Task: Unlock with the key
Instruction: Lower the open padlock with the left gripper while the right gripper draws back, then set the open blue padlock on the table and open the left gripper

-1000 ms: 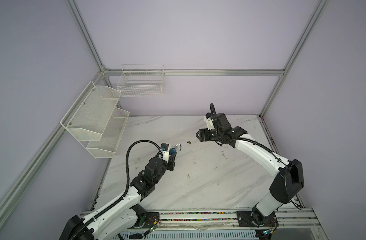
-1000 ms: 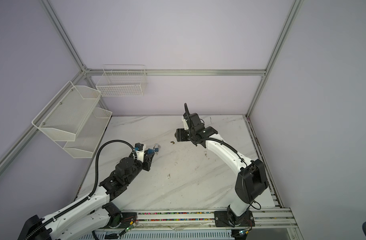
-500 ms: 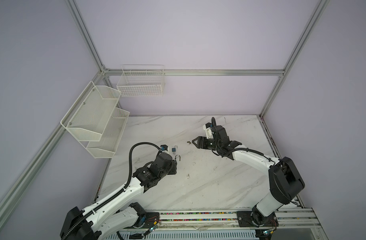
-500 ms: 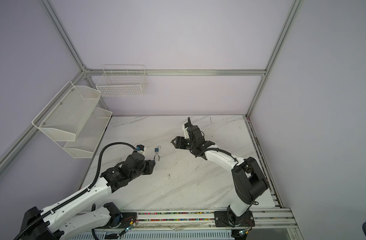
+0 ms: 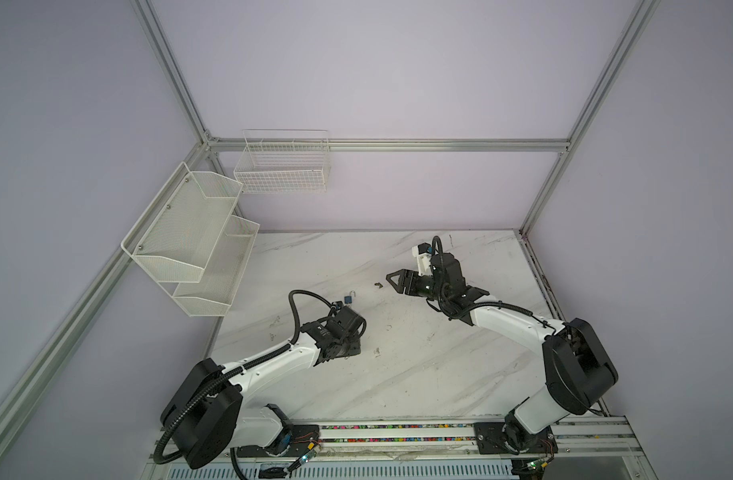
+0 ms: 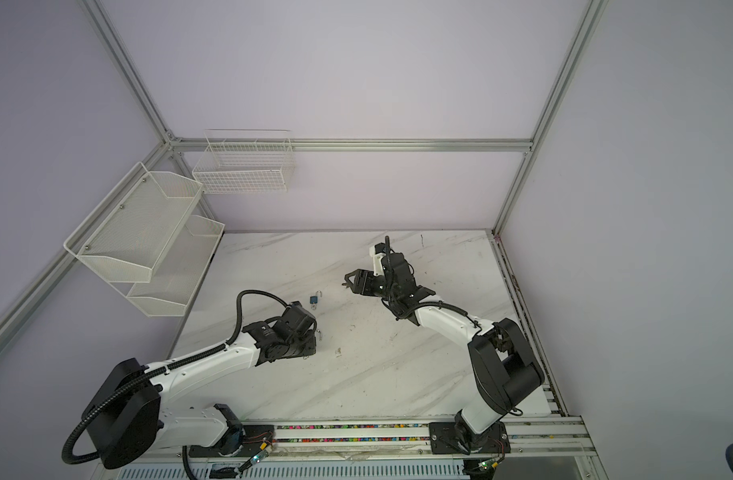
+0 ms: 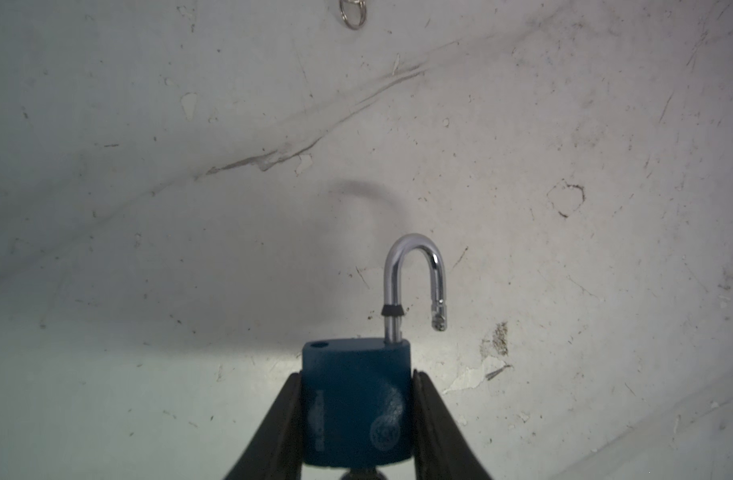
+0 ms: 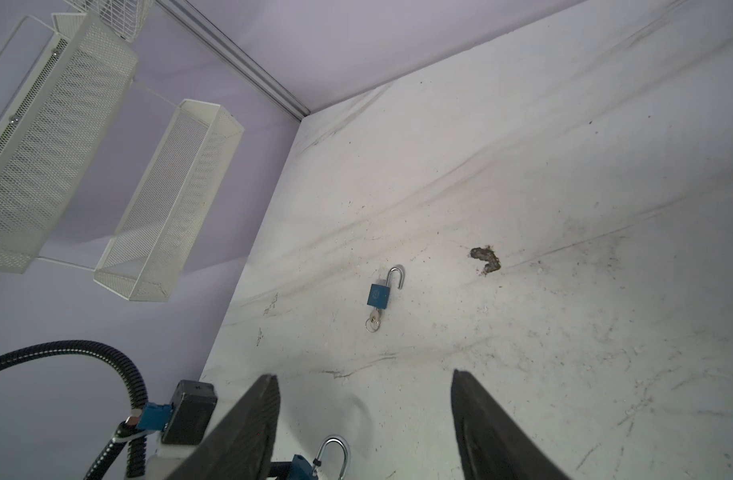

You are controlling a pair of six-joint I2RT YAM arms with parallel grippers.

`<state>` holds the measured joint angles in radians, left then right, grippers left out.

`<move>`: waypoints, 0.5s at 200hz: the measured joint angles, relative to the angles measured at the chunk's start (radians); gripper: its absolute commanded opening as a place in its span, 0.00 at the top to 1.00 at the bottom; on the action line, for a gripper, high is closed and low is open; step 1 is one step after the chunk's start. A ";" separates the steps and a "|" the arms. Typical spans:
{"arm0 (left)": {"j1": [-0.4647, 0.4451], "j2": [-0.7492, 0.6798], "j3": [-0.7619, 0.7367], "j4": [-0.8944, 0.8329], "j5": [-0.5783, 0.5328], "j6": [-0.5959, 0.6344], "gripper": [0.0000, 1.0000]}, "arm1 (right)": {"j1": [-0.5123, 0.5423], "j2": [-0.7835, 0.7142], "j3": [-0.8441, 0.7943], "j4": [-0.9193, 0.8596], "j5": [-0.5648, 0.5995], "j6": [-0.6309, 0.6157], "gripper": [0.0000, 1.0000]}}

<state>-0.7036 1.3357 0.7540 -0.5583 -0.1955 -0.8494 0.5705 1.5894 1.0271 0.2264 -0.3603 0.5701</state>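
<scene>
Left fingers (image 7: 283,419) clamp padlock (image 7: 356,399); key (image 7: 359,474) cut off.

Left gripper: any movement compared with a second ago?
Yes. In a top view the left gripper has pulled back toward the front rail, away from the loose padlock lying on the table.

Small blue metal padlock (image 6: 314,300) on the white marble table (image 6: 398,374)
It lies left of the middle, just beyond the left arm's black wrist (image 6: 292,328); the right gripper (image 6: 347,281), jaws apart, hangs near it on the right, slightly farther.
</scene>
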 measured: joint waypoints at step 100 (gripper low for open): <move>0.008 0.187 0.044 0.059 -0.030 -0.018 1.00 | -0.039 -0.009 -0.028 0.022 -0.023 0.011 0.31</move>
<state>-0.6952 1.5223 0.7982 -0.4992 -0.2253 -0.8673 0.5316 1.5803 0.9989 0.2481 -0.3836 0.5808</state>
